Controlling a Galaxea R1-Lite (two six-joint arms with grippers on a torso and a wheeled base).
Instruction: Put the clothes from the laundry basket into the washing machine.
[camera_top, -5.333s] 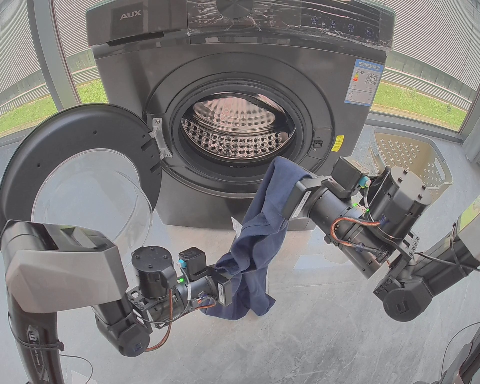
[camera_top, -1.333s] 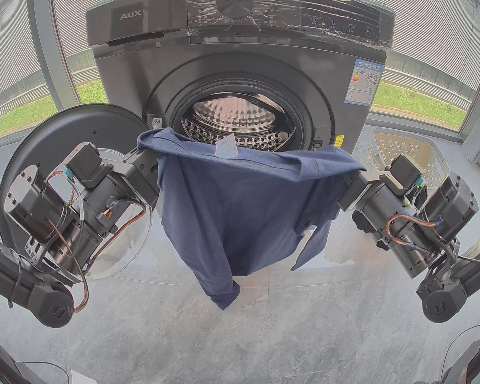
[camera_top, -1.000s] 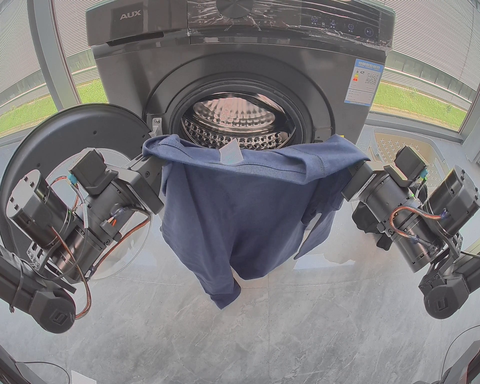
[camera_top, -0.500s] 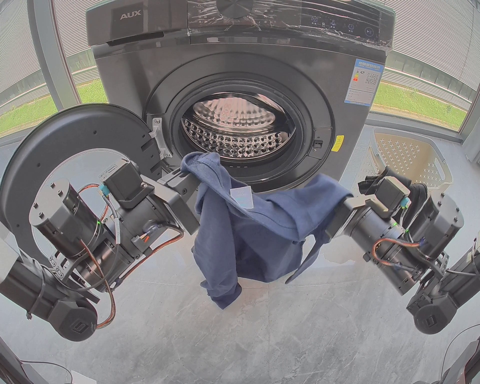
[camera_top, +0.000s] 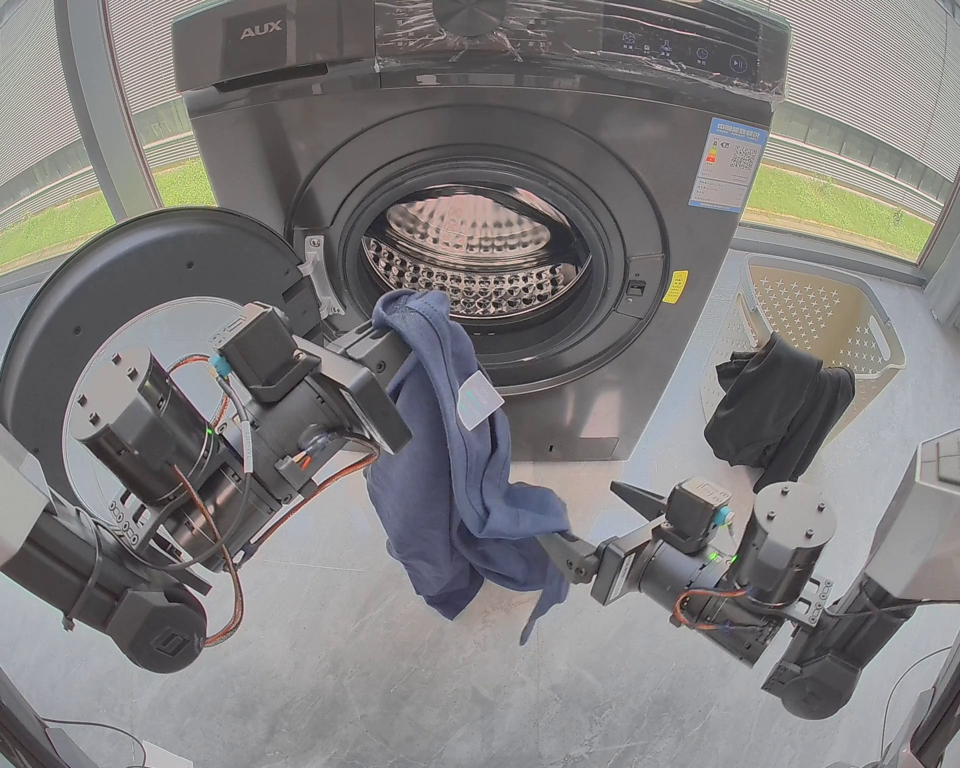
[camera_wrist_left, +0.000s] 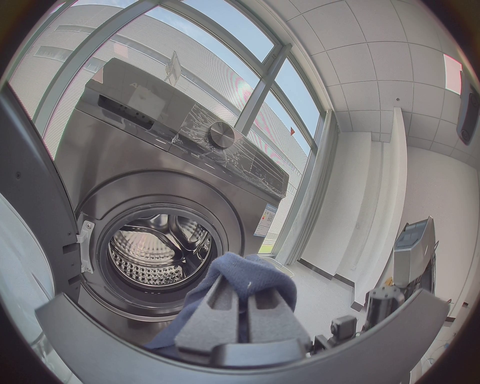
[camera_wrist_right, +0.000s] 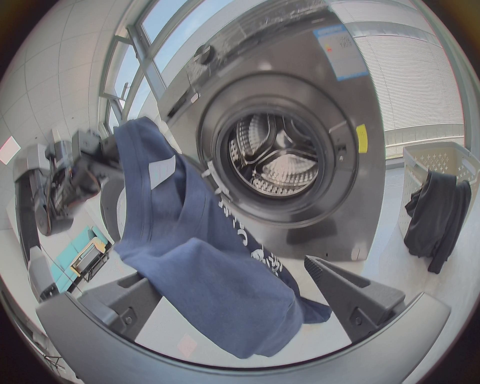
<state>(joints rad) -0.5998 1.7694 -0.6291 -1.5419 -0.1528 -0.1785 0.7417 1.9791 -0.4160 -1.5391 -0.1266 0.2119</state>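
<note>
The blue shirt (camera_top: 450, 450) hung from my left claw (camera_top: 392, 338), which was clamped on a bunch of its cloth just in front of the washer's (camera_top: 480, 130) mouth, at its lower left. The rest trailed down toward the floor (camera_top: 400, 680). My right claw (camera_top: 580, 515) sat low, its fingers apart, with the shirt's bottom folds lying between them but not pinched. I could not tell whether the cloth touched a finger.

The door (camera_top: 150, 270) stood swung wide on the left. The drum (camera_top: 470, 250) looked bare, so I judged that nothing had gone in yet. The shirt was at the threshold but not past the rim.

Off to the right, beside the washer, a dark garment (camera_top: 780, 410) was draped over the basket's (camera_top: 850, 310) front edge, half spilling out — that one remained as well. I took the job as barely begun: shirt first, then the dark piece.
</note>
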